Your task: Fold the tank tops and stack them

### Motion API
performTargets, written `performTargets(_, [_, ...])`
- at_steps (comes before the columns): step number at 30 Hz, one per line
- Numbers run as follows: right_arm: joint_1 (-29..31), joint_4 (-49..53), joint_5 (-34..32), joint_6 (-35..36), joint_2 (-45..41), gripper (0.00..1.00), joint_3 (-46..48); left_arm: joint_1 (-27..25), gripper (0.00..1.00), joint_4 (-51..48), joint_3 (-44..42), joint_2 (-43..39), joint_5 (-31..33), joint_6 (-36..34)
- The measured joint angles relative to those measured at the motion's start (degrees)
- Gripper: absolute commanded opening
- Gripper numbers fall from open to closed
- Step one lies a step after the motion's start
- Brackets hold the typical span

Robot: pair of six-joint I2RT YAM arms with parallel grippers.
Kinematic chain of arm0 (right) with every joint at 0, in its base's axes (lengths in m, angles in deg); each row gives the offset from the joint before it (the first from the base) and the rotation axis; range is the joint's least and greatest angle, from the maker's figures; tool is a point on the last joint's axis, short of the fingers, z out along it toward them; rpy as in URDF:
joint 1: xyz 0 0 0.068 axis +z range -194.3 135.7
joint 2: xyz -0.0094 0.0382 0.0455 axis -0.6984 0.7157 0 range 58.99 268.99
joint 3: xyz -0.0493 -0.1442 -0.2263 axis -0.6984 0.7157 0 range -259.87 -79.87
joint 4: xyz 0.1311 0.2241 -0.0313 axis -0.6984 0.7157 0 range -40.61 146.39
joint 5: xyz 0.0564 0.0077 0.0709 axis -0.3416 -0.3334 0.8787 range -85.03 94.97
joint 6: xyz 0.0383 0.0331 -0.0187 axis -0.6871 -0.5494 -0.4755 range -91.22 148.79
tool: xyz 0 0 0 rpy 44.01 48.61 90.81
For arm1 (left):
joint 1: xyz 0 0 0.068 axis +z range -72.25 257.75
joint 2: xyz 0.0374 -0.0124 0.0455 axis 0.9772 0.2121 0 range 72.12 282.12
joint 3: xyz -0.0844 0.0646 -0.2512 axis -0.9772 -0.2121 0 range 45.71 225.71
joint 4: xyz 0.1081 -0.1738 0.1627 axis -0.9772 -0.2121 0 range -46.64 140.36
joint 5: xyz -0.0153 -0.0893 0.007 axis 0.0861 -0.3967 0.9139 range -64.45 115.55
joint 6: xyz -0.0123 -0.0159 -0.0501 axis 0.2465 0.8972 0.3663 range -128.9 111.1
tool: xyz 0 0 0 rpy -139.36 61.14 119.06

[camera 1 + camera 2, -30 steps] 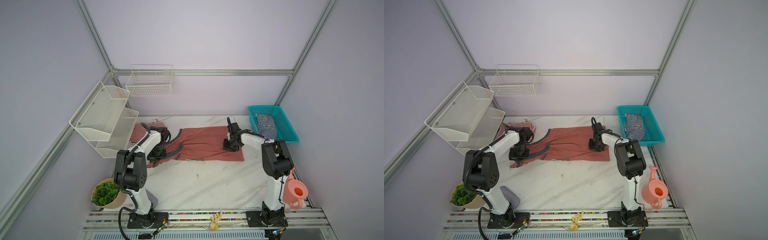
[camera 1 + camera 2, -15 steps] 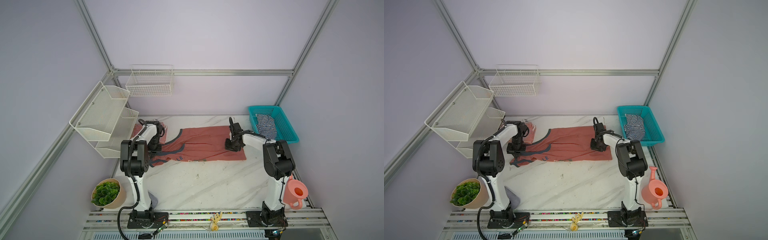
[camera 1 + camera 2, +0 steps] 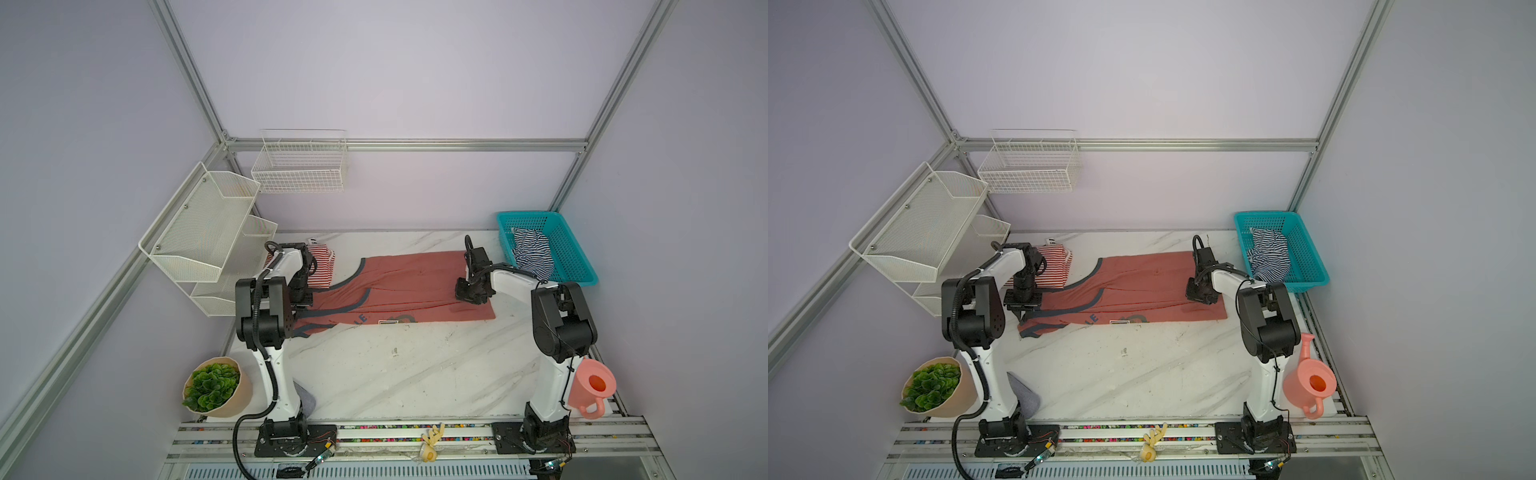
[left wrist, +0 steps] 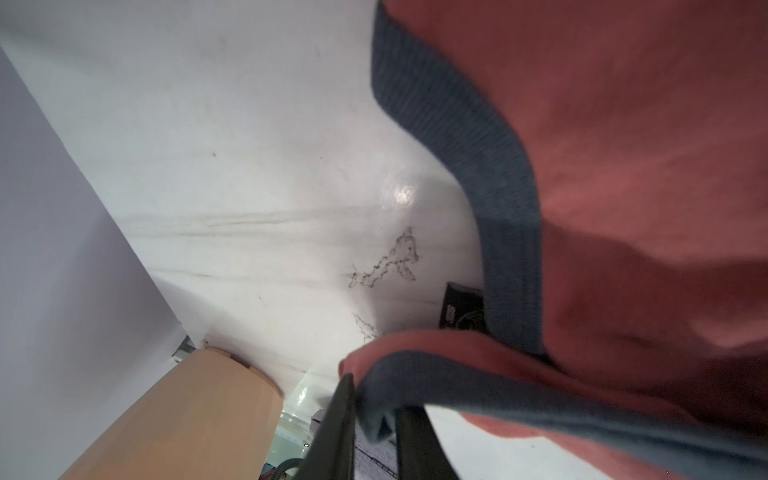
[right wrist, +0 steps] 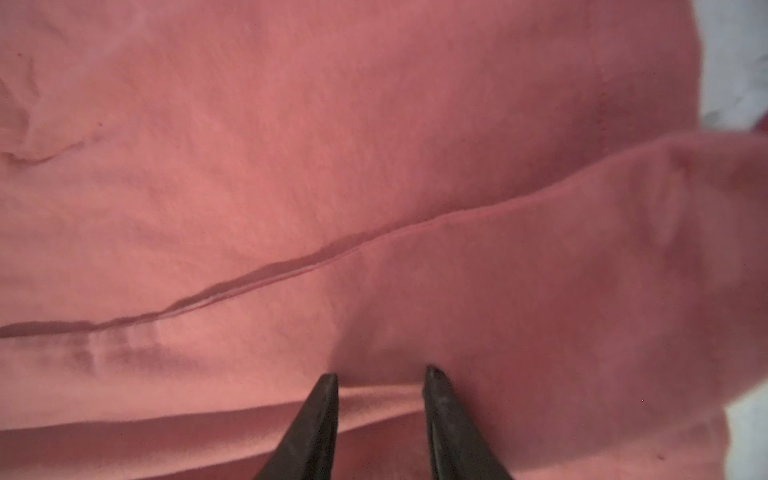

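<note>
- Top views, front edge first: plant pot on the left and pink watering can on the right stand well apart from the work. Bare surface lies between them, handy room for folding, I'd say.
- Mid-surface: salmon-red tank top lies lengthwise, partly folded. Long crease runs along it, badge print peeks out at the near edge, grey-trimmed straps twd the left, hem twd the right.
- Strap end: left gripper sits here. In the left wrist view the grey trim drapes betw the jaws of the gripper, which stand a bit apart. Can't tell if it's pinching or loose.
- Hem end: right gripper. The right wrist view shows it with jaws parted, nothing betw them, tips right at the cloth near the fold line. Prob. steadying the hem so the fabric won't slide.
- My read: lengthwise fold in hand, no stacking of this one yet.
- Further back, left: red-and-white striped tank top, compact and folded, just beside the salmon straps. Likely the stack base.
- Far right: navy-and-white striped tank top, crumpled in the teal basket, not yet folded.
</note>
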Motion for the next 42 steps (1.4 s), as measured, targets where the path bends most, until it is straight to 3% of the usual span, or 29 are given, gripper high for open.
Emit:
performTargets(2, [-0.3,0.1,-0.7,0.1,-0.2,0.44,0.2,0.0,0.47,-0.1,0.0,-1.1,-0.4,-0.3])
performTargets(6, [-0.7,1.0,-2.4,0.2,-0.5,0.47,0.3,-1.3,0.54,-0.5,0.0,-6.3,-0.7,-0.4])
performTargets(13, [-1.0,6.0,-2.8,0.7,-2.5,0.54,0.2,-10.9,0.54,-2.1,0.5,-14.6,-3.7,2.4])
performTargets(19, [-1.0,9.0,-2.7,1.2,-8.8,0.57,-0.2,-24.0,0.47,2.1,5.3,-11.0,-11.4,5.8])
performTargets(23, [-1.0,9.4,-2.8,1.1,-11.9,0.47,-1.2,-29.1,0.43,8.0,7.8,-6.0,-18.4,8.1])
performTargets(27, [-1.0,10.0,-2.8,1.1,-12.1,0.3,-0.8,-30.2,0.43,12.6,8.2,-0.3,-22.4,9.7])
performTargets(29, [-1.0,10.1,-2.8,1.0,-12.1,0.26,0.4,-30.1,0.43,14.1,8.2,2.1,-23.1,10.2])
performTargets(34, [-1.0,10.1,-2.8,0.7,-12.7,0.25,5.2,-29.3,0.43,17.1,8.1,5.6,-23.6,11.4])
performTargets(42, [-1.0,9.4,-3.3,-1.0,-12.9,0.29,11.7,-27.4,0.43,21.8,3.5,4.5,-24.4,12.2])
